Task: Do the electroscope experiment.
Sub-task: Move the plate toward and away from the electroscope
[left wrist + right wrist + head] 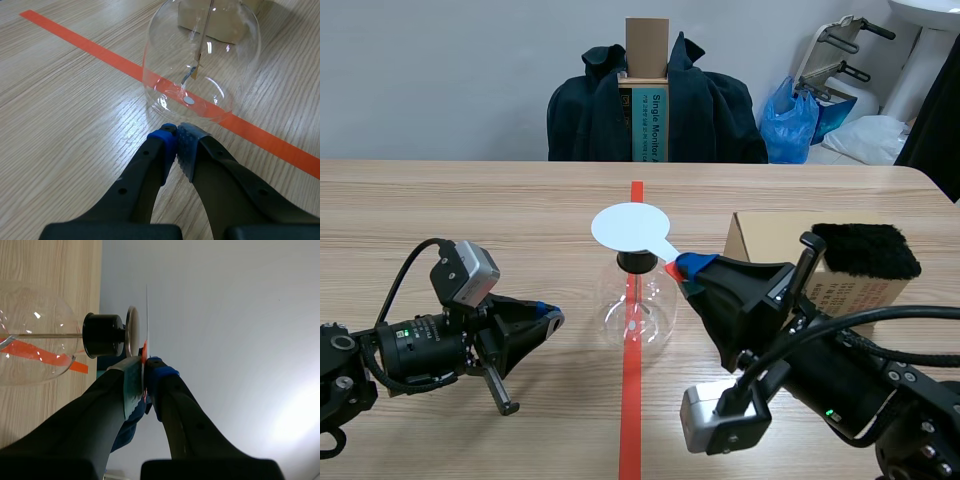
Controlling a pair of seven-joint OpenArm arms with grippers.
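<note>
Your right gripper [144, 371] is clamped on the orange-red handle of a white round paddle [631, 228], with the thin handle pressed between its two pads. The paddle's disc lies flat just over the top of the electroscope [636, 305], covering its metal plate [132, 332] in the scene view. From the right wrist the paddle shows edge-on, just beside that plate, and you cannot tell whether the two touch.

The electroscope is a clear glass flask with a black stopper [102, 335]. It stands upright on the orange-red tape line [633, 400] at the middle of the wooden table [470, 210]. Inside it, a thin rod runs down to a small foil leaf [192, 72].

Your left gripper [176, 135] sits low over the table just to the left of the flask. Its blue and grey pads are pressed together on nothing, and their tips point at the base of the glass without touching it.

To the right of the flask stands a cardboard box [760, 240] with a black fur pad [865, 250] lying on top
</note>
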